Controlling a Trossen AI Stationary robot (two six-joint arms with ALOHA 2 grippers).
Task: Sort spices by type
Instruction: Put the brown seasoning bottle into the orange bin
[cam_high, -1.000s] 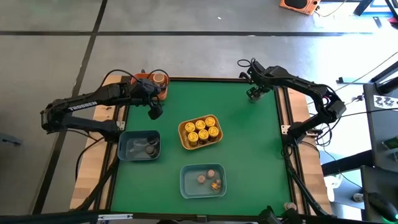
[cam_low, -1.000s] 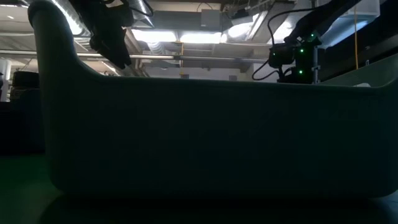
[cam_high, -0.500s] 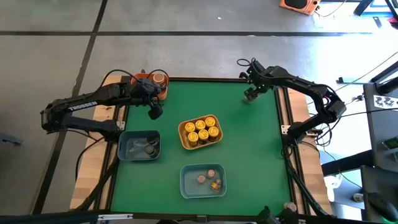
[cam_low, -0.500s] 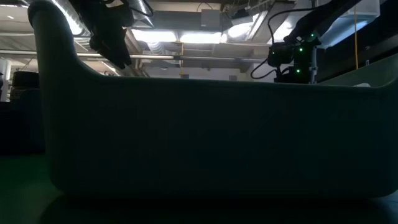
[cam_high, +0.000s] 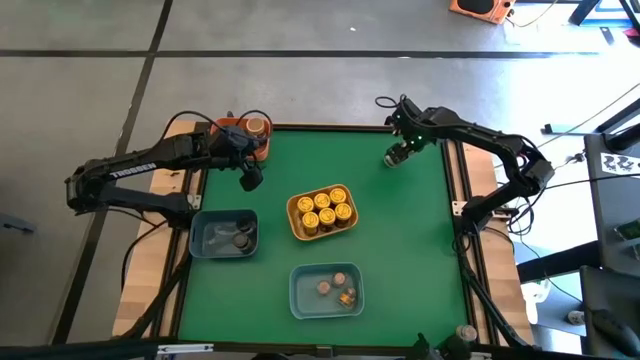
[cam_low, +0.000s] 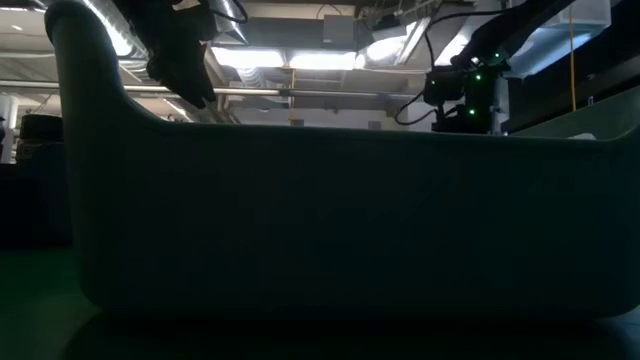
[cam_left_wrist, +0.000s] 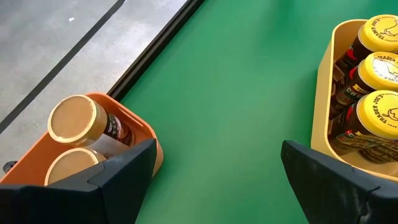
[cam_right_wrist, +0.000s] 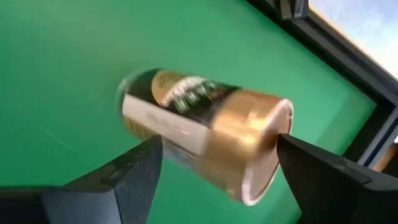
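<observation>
**Right arm carries a jar over the far corner of the mat**

The right gripper (cam_high: 397, 157) hangs above the far right part of the green table (cam_high: 400, 240), its fingers clamped across a gold-labelled spice jar (cam_right_wrist: 205, 134) that lies tilted on its side between them, off the mat. The left gripper (cam_high: 250, 181) hovers near the far left corner, jaws spread wide with nothing between them, just beside the orange tray (cam_high: 232, 128). That tray holds two tan-lidded jars (cam_left_wrist: 79, 121) leaning together. In the middle of the mat sits the yellow tray (cam_high: 295, 222), packed with six yellow-lidded jars (cam_high: 322, 201) standing upright. Nearer the left edge a blue tray (cam_high: 200, 240) holds a couple of dark-lidded jars (cam_high: 240, 238); a second blue tray (cam_high: 300, 290) at the near side holds a few small jars (cam_high: 340, 278), some lying down. From table height that near tray's wall blocks nearly everything, with only the two arms showing above it
</observation>
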